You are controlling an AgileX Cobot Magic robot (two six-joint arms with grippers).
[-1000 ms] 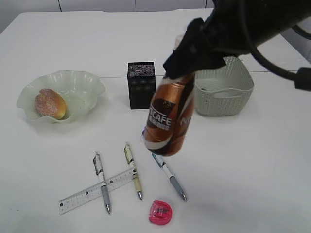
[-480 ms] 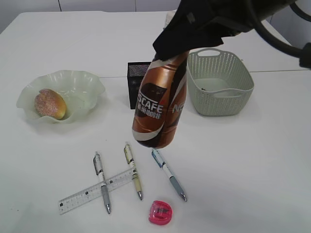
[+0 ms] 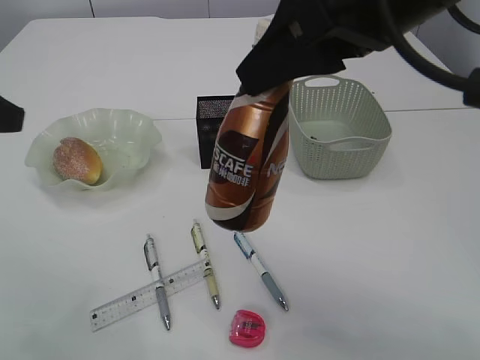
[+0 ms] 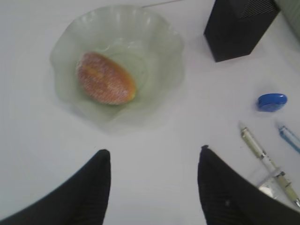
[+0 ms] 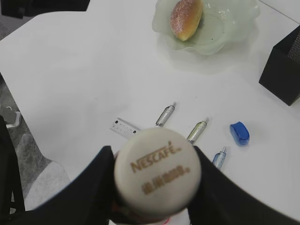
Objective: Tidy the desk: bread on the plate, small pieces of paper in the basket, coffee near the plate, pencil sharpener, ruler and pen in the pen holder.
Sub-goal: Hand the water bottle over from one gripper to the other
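My right gripper point(image 3: 264, 75) is shut on the neck of the brown Nescafe coffee bottle point(image 3: 247, 169) and holds it tilted above the table, in front of the black pen holder point(image 3: 215, 129). The right wrist view shows the bottle's white cap point(image 5: 157, 164) between the fingers. The bread point(image 3: 76, 160) lies on the pale green plate point(image 3: 131, 124) at the left. My left gripper point(image 4: 152, 150) is open and empty just in front of the plate point(image 4: 154, 42). Three pens point(image 3: 205, 262), a clear ruler point(image 3: 142, 296) and a pink pencil sharpener point(image 3: 248, 328) lie at the front. No loose paper shows.
A grey-green basket point(image 3: 341, 142) stands right of the pen holder. A separate small blue thing shows in the wrist views point(image 4: 272, 101) point(image 5: 239, 132). A dark part of the left arm point(image 3: 7, 114) shows at the left edge, beside the plate.
My right gripper carried the coffee bottle a little up, then almost stopped. A dark part of the left arm has come into the exterior view at the left edge.
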